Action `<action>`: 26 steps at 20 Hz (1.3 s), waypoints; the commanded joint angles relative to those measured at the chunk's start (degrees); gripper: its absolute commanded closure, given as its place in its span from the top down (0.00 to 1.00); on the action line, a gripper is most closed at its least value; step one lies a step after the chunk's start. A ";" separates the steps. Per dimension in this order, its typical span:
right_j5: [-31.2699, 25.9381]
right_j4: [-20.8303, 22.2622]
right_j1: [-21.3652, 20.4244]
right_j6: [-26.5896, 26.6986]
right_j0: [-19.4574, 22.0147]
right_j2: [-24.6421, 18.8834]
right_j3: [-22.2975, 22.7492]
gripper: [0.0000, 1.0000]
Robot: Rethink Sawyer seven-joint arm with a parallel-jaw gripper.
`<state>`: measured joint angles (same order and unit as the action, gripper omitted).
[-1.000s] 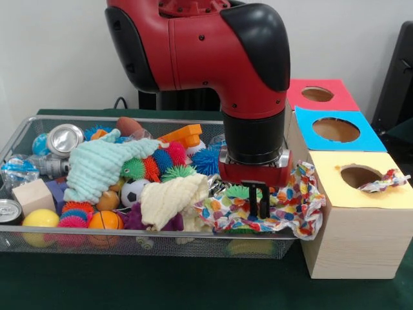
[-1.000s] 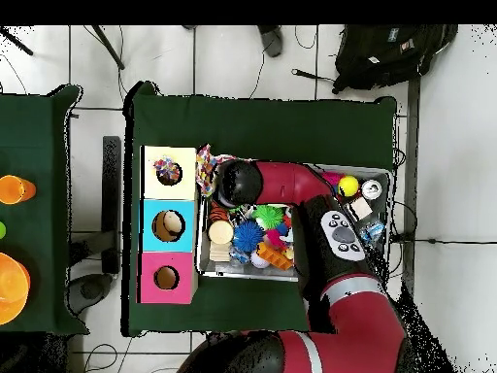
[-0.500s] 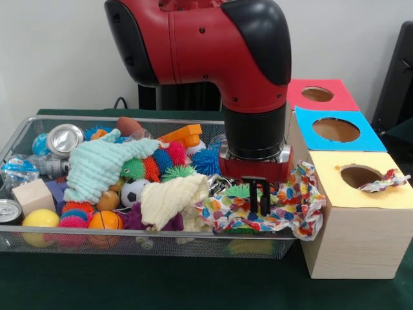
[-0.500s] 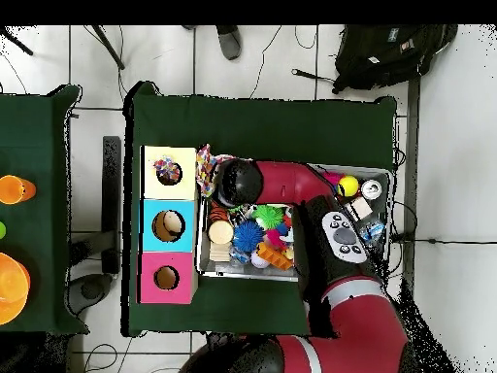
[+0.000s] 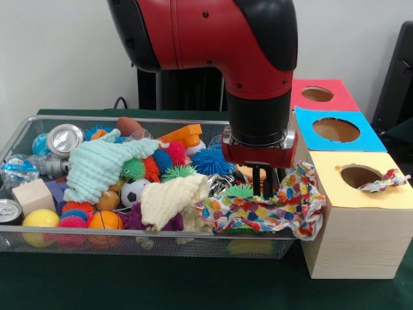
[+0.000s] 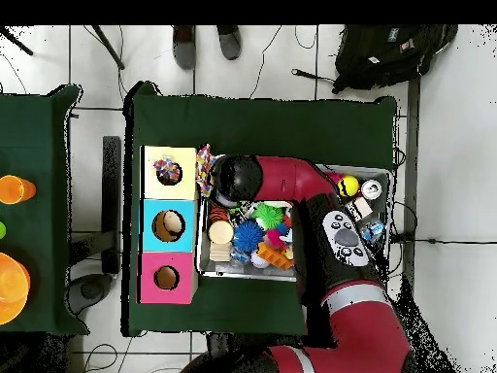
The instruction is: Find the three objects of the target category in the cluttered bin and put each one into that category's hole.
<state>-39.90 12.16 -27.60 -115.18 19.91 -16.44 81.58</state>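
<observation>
End effector (image 5: pixel 264 184) poised over the right end of the wire bin (image 5: pixel 39 240), black fingers close together just above the multicoloured spotted cloth (image 5: pixel 271 212), nothing visibly pinched between them. Cloth draped over the bin's right rim, touching the wooden box (image 5: pixel 355 239). Scrap of similar patterned fabric (image 5: pixel 385 181) poking from the yellow hole (image 5: pixel 359 175). Mint towel (image 5: pixel 97 165) and cream cloth (image 5: pixel 171 199) lying among spiky balls in the wire bin.
</observation>
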 commanded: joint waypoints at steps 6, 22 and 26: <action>-6.82 0.36 2.92 3.11 -0.45 -2.78 -5.87 0.00; -5.35 -0.88 8.34 2.61 -1.10 -4.36 -10.74 1.00; -4.45 -0.80 9.47 3.00 -1.14 -4.80 -11.07 1.00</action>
<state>-42.25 12.27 -21.62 -115.18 18.87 -16.70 72.43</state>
